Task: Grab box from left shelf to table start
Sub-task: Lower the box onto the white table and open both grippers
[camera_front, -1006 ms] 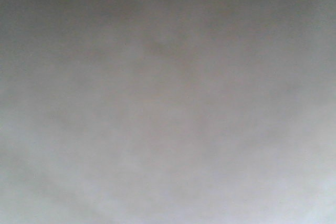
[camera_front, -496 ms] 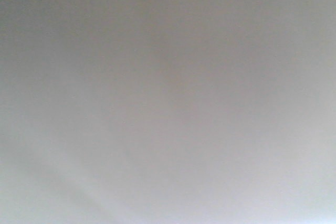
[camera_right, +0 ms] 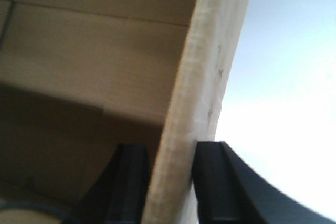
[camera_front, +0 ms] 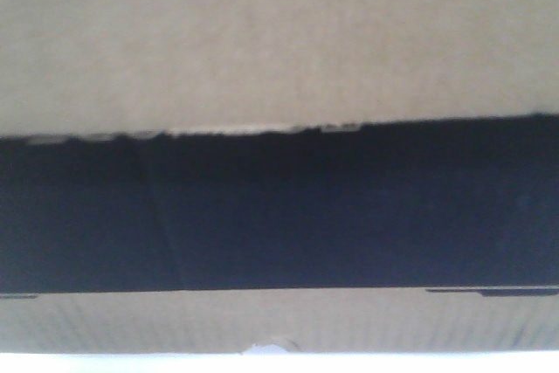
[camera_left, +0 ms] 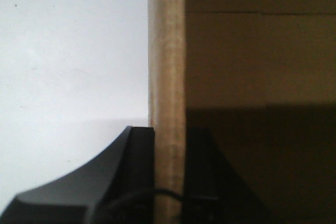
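The brown cardboard box (camera_front: 279,41) fills the front view, with its black printed panel (camera_front: 279,216) across the middle. A thin pale strip of table (camera_front: 87,364) shows under it. In the left wrist view my left gripper (camera_left: 169,132) is shut on the box's upright wall edge (camera_left: 167,51), one black finger on each side. In the right wrist view my right gripper (camera_right: 170,148) is closed on the opposite wall (camera_right: 205,66) in the same way. The box's shadowed inside (camera_right: 79,77) shows there. The left shelf is out of view.
A plain white surface (camera_left: 68,51) lies outside the box in the left wrist view, and a bright white area (camera_right: 283,103) in the right wrist view. Nothing else shows.
The front view was a featureless grey blur. Now it shows the box's brown side with the black panel and a pale strip below.
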